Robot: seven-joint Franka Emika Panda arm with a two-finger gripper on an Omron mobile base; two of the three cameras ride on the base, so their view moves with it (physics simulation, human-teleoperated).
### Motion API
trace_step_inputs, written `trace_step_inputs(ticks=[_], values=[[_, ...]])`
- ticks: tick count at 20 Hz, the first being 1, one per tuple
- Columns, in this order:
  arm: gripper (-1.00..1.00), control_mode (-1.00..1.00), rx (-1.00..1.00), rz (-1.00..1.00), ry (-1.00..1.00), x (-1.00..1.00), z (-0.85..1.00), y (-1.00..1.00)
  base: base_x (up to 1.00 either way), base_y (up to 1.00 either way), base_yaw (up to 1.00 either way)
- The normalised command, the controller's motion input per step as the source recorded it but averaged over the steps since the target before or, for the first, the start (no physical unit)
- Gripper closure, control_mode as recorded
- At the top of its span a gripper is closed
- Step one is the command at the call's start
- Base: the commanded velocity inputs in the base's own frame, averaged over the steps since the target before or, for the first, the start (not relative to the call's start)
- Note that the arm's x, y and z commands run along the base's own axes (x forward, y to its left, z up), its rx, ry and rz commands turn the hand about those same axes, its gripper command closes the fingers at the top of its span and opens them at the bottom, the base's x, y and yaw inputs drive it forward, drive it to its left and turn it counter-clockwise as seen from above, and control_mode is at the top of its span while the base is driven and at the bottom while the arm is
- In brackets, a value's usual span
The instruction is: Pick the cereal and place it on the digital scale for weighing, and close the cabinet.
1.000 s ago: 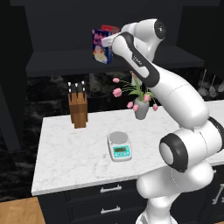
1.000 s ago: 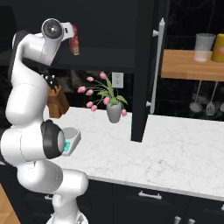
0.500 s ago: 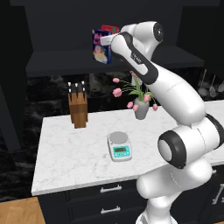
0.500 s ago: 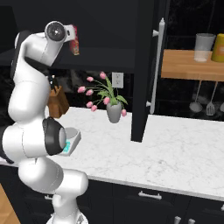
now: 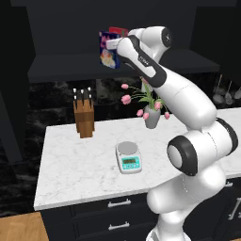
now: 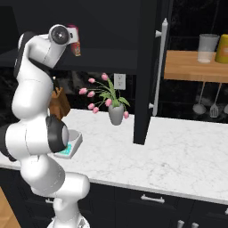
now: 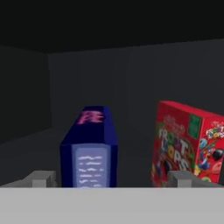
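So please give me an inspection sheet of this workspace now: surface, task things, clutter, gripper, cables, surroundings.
Surface: white marble counter, level.
Task things: dark-blue cereal box upright on the cabinet shelf; light-grey digital scale unloaded; black cabinet door open.
Clutter: red cereal box beside the blue one; wooden knife block; pink tulips in a grey vase.
Gripper: gripper open, its fingers either side of the blue box, not gripping.
Cables: nothing seen.
Surroundings: wooden shelf with containers; hanging utensils.

A kitchen: marble counter [image 5: 80,164], knife block [image 5: 84,116], hanging utensils [image 6: 207,103], dark drawers [image 5: 113,214].
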Motion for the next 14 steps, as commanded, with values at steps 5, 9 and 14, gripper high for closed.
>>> trace_step_inputs(ticks=[5,9,14], values=[[-1.00,-1.00,0.00,-0.02,0.00,0.12,-0.04,0.25,0.00,0.00,0.00],[1.00,-1.00,0.00,-0.02,0.00,0.14,-0.02,0.20,0.00,0.00,0.00],[1.00,-1.00,0.00,0.00,0.00,0.09,0.00,0.02,0.00,0.00,0.00]])
